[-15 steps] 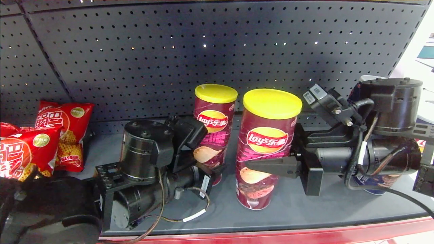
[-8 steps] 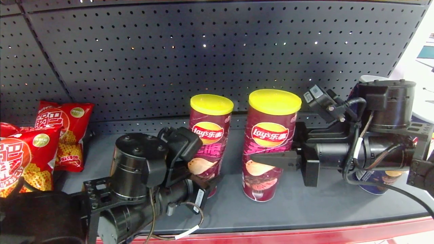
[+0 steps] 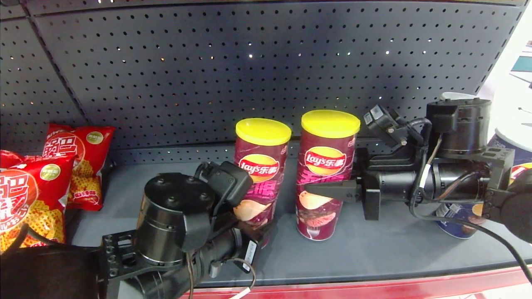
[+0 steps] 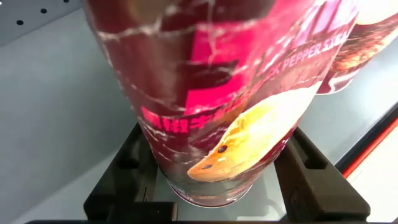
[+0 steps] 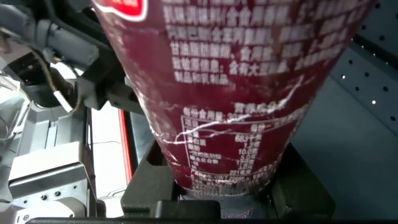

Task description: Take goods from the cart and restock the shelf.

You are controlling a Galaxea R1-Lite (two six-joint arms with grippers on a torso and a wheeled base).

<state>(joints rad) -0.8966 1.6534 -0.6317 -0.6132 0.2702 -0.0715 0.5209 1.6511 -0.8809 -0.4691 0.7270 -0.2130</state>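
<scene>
Setting two yellow-lidded chip cans side by side on the shelf [image 3: 374,253] | left can [image 3: 262,166] is clamped low by the left gripper [image 3: 254,222] | right can [image 3: 326,162] is clamped mid-body by the right gripper [image 3: 328,195] | both are kept upright so labels face out.

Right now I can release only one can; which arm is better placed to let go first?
Right, probably: the right gripper holds the right can upright, base seemingly on the shelf. The left can has its base hidden behind the left gripper.
</scene>
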